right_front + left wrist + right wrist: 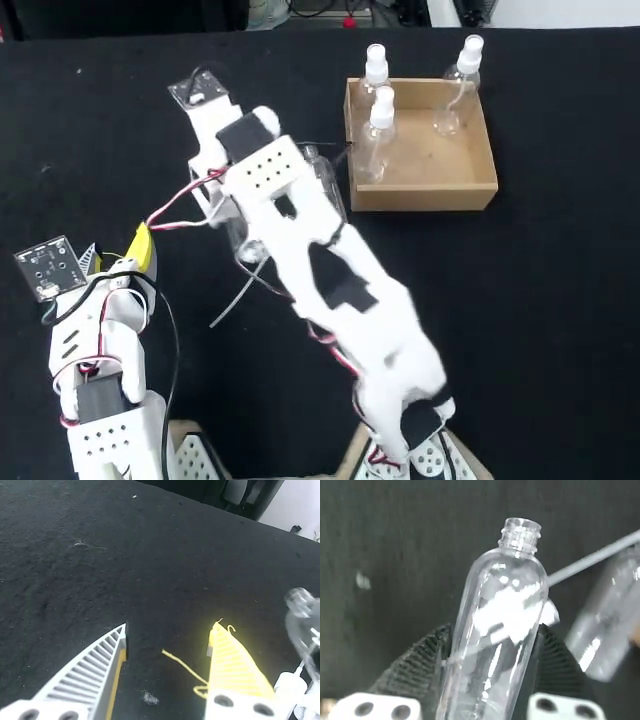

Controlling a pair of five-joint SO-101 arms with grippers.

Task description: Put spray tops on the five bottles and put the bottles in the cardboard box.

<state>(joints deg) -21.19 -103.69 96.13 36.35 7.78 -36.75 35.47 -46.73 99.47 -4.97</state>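
- Three clear plastic bottles with white spray tops (372, 150) stand upright inside the shallow brown cardboard box (420, 195). The box sits near the right pincer, on the side away from the left pincer.
- One uncapped clear plastic bottle (500, 610) is clamped in the right pincer (492, 630). The black ribbed pads (420, 660) press on both sides of its body, and its threaded neck points out past the fingertips.
- A second clear bottle (600, 630), blurred, lies just beside the held one, outside the right pincer's jaws.
- A thin pale tube (590, 560) slants across behind the held bottle's shoulder.
- The left pincer (170, 626) is released, with its white finger and yellow finger partly spread. Between them is the black table surface (560, 320), and it sits well apart from the box.
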